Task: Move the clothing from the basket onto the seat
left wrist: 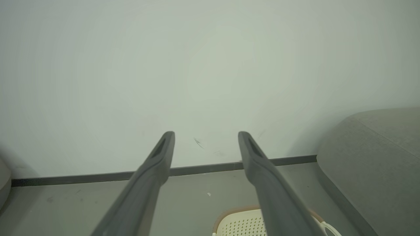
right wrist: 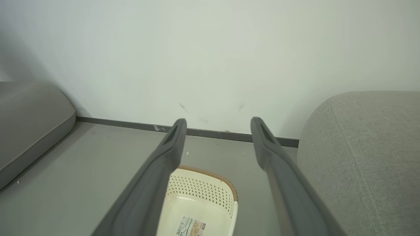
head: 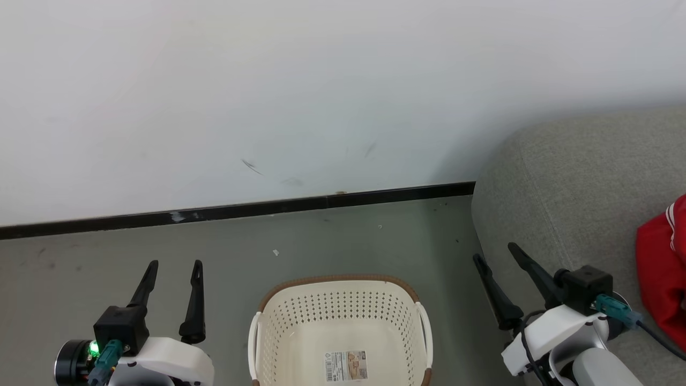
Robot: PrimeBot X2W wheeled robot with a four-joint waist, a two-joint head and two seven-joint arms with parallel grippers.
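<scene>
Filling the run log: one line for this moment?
basket looks empty | clothing on seat | left gripper open | right gripper open

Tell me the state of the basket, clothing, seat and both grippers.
basket: upright on the floor, visible part empty
clothing: lying on the seat
seat: bearing clothing
left gripper: open, holding nothing
right gripper: open, holding nothing
</scene>
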